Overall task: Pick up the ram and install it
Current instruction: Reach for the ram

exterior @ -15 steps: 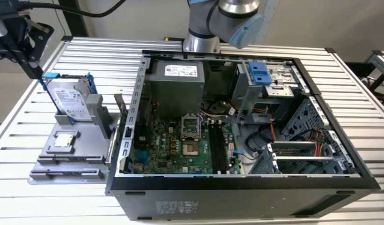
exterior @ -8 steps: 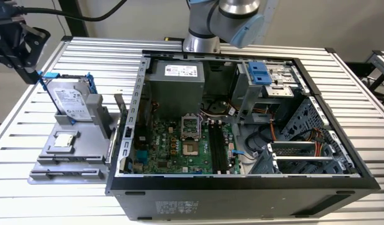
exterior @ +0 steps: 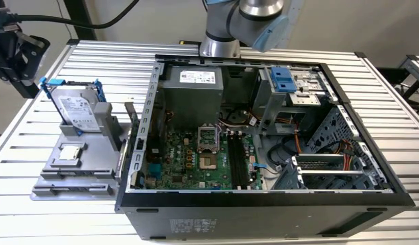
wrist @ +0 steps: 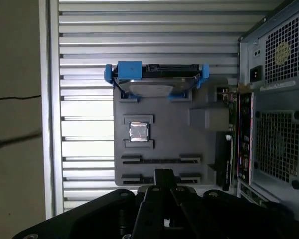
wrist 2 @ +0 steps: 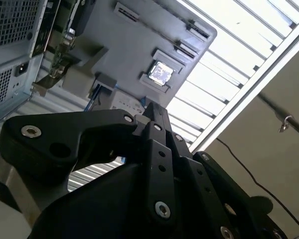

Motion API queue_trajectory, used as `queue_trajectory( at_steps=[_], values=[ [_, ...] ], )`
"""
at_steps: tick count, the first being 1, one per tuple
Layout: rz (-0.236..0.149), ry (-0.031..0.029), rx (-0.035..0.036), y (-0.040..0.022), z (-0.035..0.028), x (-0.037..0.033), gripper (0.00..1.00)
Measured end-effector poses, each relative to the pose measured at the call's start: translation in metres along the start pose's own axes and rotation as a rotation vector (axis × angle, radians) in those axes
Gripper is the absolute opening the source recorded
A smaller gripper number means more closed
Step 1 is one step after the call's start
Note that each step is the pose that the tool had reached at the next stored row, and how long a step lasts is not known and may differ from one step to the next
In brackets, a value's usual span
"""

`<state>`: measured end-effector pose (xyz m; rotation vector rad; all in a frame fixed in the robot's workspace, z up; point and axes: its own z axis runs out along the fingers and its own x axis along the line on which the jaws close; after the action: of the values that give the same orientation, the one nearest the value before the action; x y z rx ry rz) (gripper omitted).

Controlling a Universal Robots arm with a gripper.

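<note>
**Workcell during the ram task, exterior and wrist views.** The grey tray (exterior: 83, 178) lay on the slatted table (exterior: 32, 122), just beside the open computer case (exterior: 264, 206). The ram (exterior: 132, 127) had its place in the long narrow slots at the end of the tray opposite the hard drive. It was not in the claw. Whether a holder in the tray gripped it could not be told.

At one end of the tray, the hard drive (exterior: 78, 109) stood propped on edge in its blue brackets. The processor chip (wrist: 138, 132) lay flat in a square recess near the tray's middle. Long narrow slots (wrist: 159, 160) ran across the tray beyond the chip, at the end opposite the hard drive.

In the first wrist view, the gripper (wrist: 163, 174) hung above that slotted end of the tray. Its black fingers were drawn together to a single narrow tip and had hold of nothing. The second wrist view showed the same closed tip, with the tray and chip beyond it.

Beyond the tray, inside the case, the motherboard (exterior: 185, 161) lay flat with its dark memory slots (exterior: 240, 158) running lengthwise. The arm (exterior: 250, 18) rose behind the case, on the far side from the tray.
</note>
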<state>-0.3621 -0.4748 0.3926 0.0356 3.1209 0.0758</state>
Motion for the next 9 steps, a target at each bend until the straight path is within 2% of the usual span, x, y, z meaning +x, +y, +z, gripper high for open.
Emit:
queue_trajectory(
  at_steps=[9],
  values=[
    [0.000, 0.0001, 0.0001, -0.0194, -0.0009, 0.0000, 0.00]
  ],
)
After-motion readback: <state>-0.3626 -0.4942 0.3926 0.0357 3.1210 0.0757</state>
